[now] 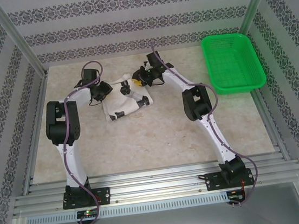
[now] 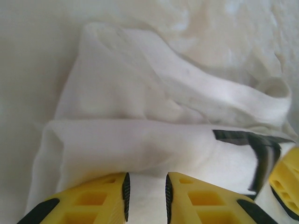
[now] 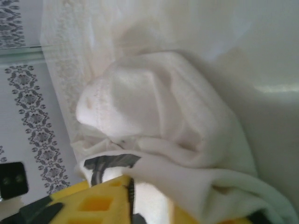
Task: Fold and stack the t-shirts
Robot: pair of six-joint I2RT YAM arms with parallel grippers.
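A robot test cell is indicated: an aluminium frame (image 1: 15,38) is lined with patterned wall panels (image 1: 137,15), and two robot arms (image 1: 70,154) are bolted to a rail (image 1: 158,183) at bottom centre.

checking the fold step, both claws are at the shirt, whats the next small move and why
Probably open both claws fully and lift clear: the t-shirt already lies as a folded bundle, the left claw has cloth between its fingers, and a fold drapes over the right claw.

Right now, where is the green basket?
In the top view, the green basket sits at the far right corner of the table, to the right of the right gripper and apart from the t-shirt.
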